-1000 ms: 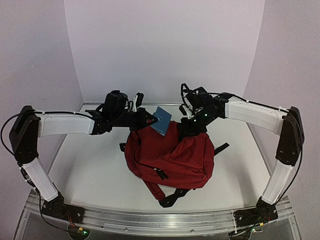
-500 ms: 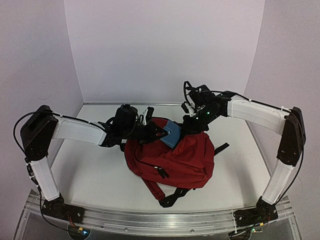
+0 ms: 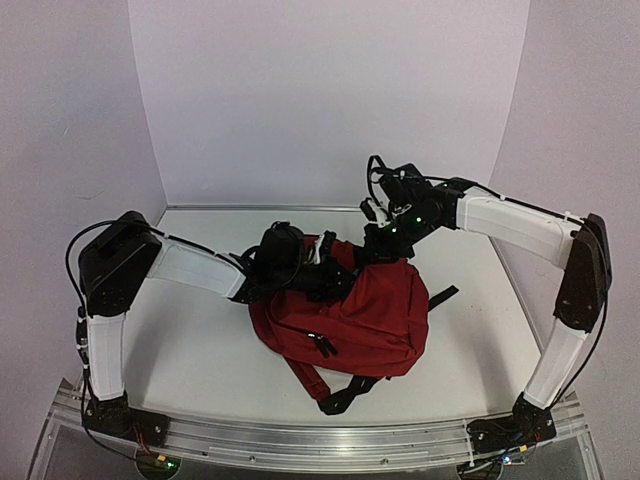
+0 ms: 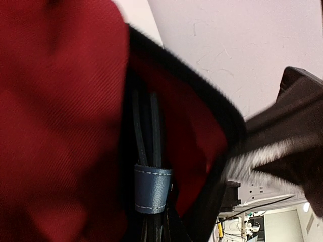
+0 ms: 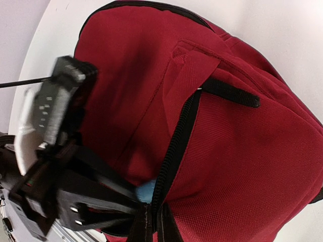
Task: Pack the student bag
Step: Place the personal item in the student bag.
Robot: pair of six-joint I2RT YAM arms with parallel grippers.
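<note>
The dark red student bag [image 3: 355, 315] lies in the middle of the white table, its main zip open at the far end. My left gripper [image 3: 326, 277] reaches into that opening, shut on a thin blue notebook seen edge-on with a blue stitched loop [image 4: 151, 190]. Red fabric [image 4: 60, 101] surrounds it. My right gripper [image 3: 373, 250] is shut on the bag's zip edge and holds the opening up; its fingers [image 5: 146, 229] pinch the black zip [image 5: 176, 141]. A corner of the blue notebook [image 5: 147, 191] shows inside the mouth. The top view hides the notebook.
The bag's black straps [image 3: 345, 393] trail toward the near edge, and one strap end [image 3: 440, 296] lies at its right. The bag's front zip pocket [image 3: 318, 345] faces up. White table [image 3: 180, 340] lies left of the bag; a metal rail [image 3: 320, 440] runs along the front.
My left arm has moved right and down, carrying the blue notebook from above the bag's far edge into the open mouth. My right gripper has stayed on the zip edge.
</note>
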